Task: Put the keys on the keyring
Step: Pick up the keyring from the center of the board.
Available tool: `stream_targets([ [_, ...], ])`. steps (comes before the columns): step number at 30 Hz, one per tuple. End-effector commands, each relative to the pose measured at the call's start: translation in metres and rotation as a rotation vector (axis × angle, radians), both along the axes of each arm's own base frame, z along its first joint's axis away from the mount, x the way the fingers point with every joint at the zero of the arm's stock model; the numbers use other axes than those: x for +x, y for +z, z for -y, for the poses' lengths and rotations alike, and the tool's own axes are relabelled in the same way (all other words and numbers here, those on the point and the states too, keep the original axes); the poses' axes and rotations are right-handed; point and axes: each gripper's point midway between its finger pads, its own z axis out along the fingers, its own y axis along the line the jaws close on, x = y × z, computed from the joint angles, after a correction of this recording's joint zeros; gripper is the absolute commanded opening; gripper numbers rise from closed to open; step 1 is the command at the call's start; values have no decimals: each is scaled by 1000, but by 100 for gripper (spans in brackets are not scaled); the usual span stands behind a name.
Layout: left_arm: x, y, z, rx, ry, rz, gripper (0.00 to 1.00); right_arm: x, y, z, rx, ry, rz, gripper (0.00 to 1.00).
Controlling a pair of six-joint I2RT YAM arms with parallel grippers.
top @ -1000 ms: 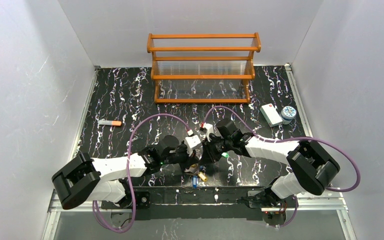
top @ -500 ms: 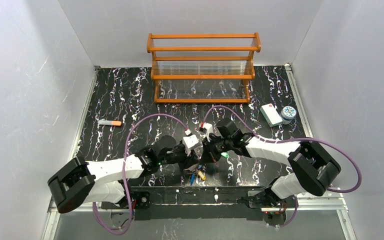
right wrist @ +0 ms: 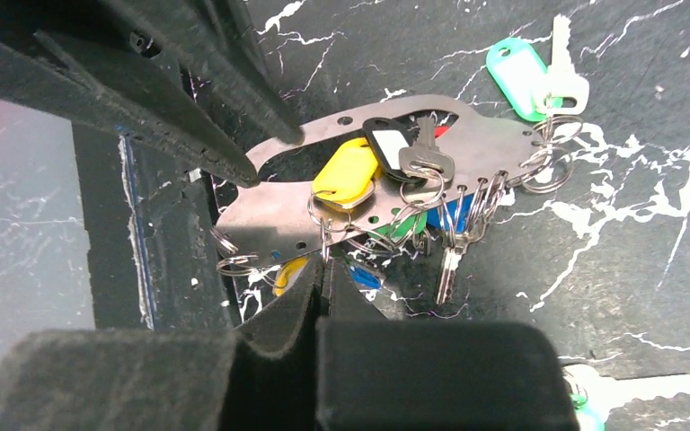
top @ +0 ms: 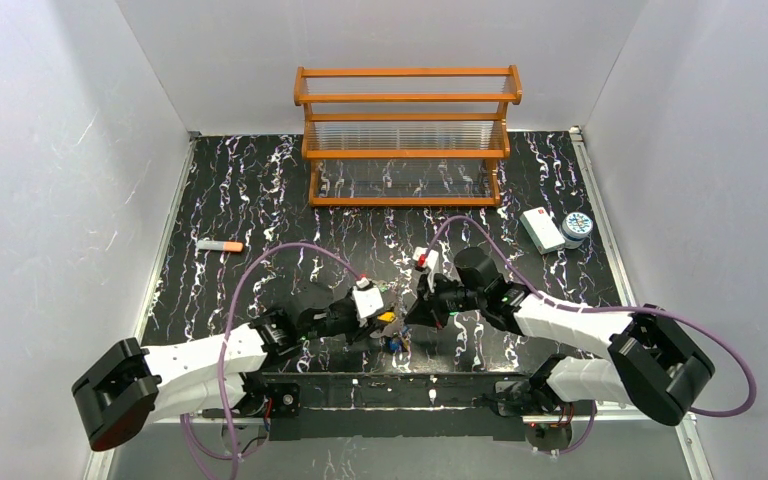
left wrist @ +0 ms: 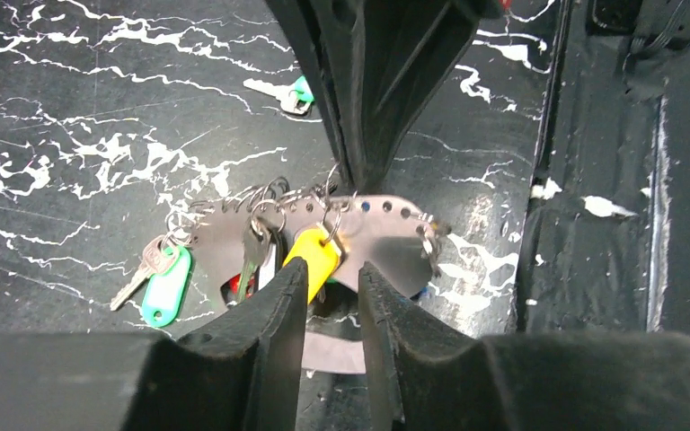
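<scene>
The keyring is a flat silver oval plate with holes, hanging just above the black marbled table. Several keys hang from it on small rings, among them a yellow tag, a black-headed key and a green tag. My right gripper is shut on the keyring's pierced edge, beside a small ring. My left gripper faces it from the other side, slightly open. The yellow tag lies at its left fingertip, and nothing is pinched. One loose green-headed key lies on the table beyond.
A wooden rack stands at the back. A white box and a round tin sit at the right. An orange-tipped stick lies at the left. The table's near rail runs close beside the keyring.
The right gripper has shut on the keyring and the left gripper has opened. Both arms have shifted, the left one rising and turning, and the bunch has risen slightly.
</scene>
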Motion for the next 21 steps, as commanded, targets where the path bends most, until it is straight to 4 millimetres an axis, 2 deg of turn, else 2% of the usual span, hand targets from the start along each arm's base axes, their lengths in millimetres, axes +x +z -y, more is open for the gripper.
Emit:
stream_targets([
  [1,9,8,-6,4,-10,156,32,7,27,-8,119,56,189,1],
  [3,11,9,-5,5,-11,182,39,3,28,-8,134,70,195,1],
  [5,11,10,-1,7,-35,192,39,2,28,-9,137,78,194,1],
  [11,3,9,17,-8,-131,172,35,-3,28,-9,139,110,219,1],
  [21,2,12,31,-42,-177,163,31,-10,26,-10,138,153,230,1],
])
